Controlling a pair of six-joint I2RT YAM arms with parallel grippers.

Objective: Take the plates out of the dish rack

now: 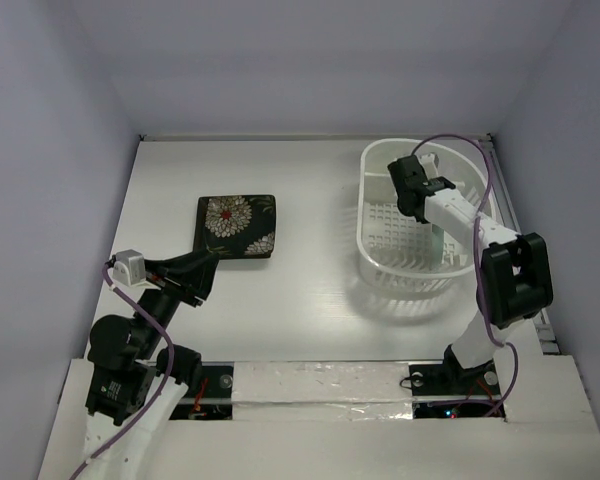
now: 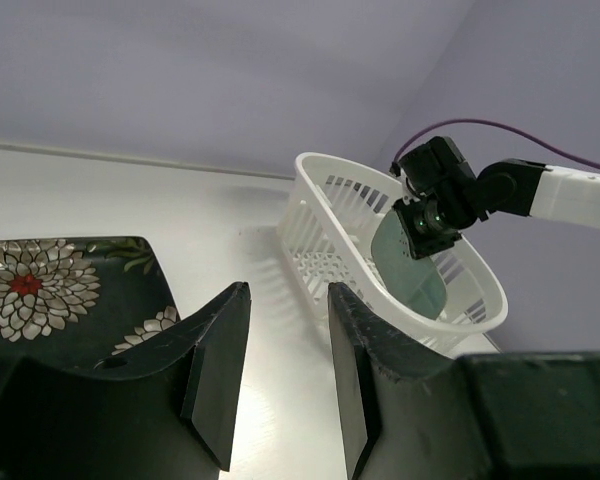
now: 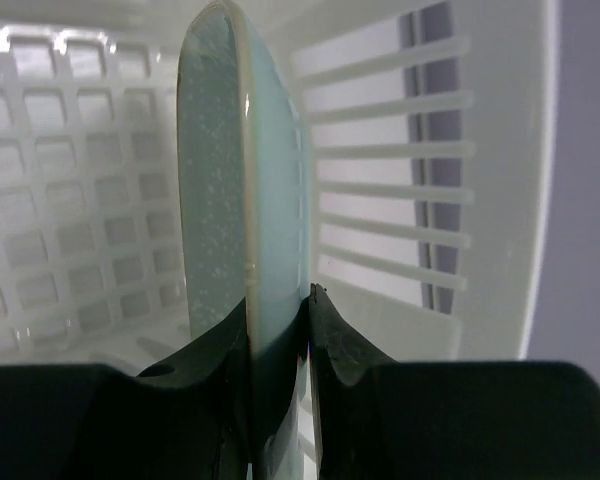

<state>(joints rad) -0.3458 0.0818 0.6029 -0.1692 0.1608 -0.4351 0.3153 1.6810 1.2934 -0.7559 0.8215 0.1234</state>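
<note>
The white dish rack (image 1: 380, 240) stands at the right of the table; it also shows in the left wrist view (image 2: 320, 215). My right gripper (image 1: 412, 185) is inside it, shut on the edge of the pale mint-green plate (image 3: 240, 180), which stands on edge; the plate also shows in the left wrist view (image 2: 412, 262). A square black plate with a white-red flower pattern (image 1: 237, 226) lies flat on the table at centre left. My left gripper (image 1: 202, 272) is open and empty just in front of it, with the flower plate (image 2: 40, 290) to its right.
The rack's slotted wall (image 3: 390, 180) and grid floor (image 3: 70, 200) surround the mint plate. White walls close the table at the back and sides. A taped strip (image 1: 320, 385) runs along the near edge between the arm bases.
</note>
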